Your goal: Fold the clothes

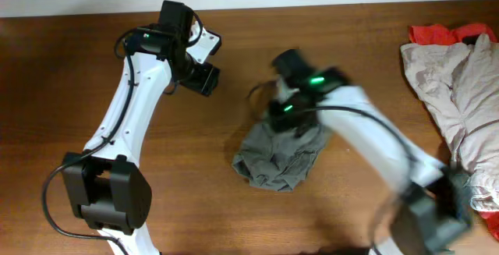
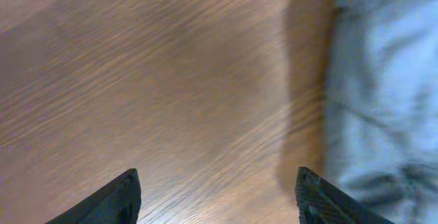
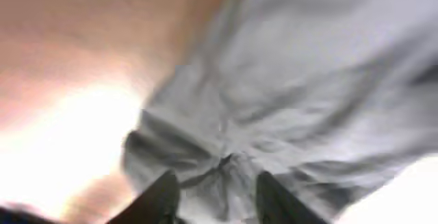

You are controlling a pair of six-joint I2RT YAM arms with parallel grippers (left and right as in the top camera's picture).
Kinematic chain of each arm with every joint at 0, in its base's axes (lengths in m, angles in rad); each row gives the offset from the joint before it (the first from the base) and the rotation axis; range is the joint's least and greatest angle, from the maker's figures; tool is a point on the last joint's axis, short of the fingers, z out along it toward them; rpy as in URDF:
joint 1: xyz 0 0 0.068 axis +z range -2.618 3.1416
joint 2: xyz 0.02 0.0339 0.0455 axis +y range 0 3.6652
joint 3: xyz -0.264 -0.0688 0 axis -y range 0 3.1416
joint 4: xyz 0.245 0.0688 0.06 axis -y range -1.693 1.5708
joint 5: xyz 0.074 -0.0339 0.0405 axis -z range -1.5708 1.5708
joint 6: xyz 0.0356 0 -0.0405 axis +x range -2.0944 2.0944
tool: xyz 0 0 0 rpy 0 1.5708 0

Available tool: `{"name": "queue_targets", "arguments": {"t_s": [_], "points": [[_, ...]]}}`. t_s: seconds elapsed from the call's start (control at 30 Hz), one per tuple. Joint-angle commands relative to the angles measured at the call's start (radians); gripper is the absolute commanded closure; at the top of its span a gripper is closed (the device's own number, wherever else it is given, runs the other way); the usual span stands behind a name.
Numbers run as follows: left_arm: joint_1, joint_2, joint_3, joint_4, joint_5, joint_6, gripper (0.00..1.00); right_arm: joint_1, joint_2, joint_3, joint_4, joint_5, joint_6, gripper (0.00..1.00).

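A crumpled grey garment (image 1: 277, 161) lies on the wooden table (image 1: 78, 60) near the middle. My right gripper (image 1: 287, 115) is at its far edge. In the blurred right wrist view the fingers (image 3: 217, 179) are partly open above a bunched fold of the grey cloth (image 3: 294, 80), with wrinkles converging between them. My left gripper (image 1: 204, 78) is to the left of the garment, above bare wood. In the left wrist view its fingers (image 2: 217, 176) are wide open and empty, with the garment's edge (image 2: 383, 80) at the right.
A pile of clothes sits at the right edge of the table: a pale beige garment (image 1: 452, 76) with a red one (image 1: 444, 33) behind it. The right arm crosses diagonally over the table's right front.
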Motion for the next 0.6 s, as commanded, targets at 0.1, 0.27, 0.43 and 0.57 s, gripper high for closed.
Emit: {"name": "queue_targets", "arguments": {"t_s": [0.1,0.27,0.43,0.57], "points": [[-0.032,0.0,0.019,-0.014,0.27,0.15,0.27,-0.192,-0.193,0.003,-0.023,-0.099,0.01,0.28],[-0.114,0.106,0.019,-0.031,0.282,0.179,0.25,-0.257,-0.264,0.003,-0.103,-0.105,-0.047,0.26],[-0.164,0.234,0.019,-0.031,0.345,0.179,0.21,-0.263,-0.276,0.003,-0.171,-0.101,-0.09,0.26],[-0.166,0.312,0.019,-0.029,0.46,0.187,0.18,-0.263,-0.277,0.003,-0.193,-0.102,-0.109,0.27]]}}
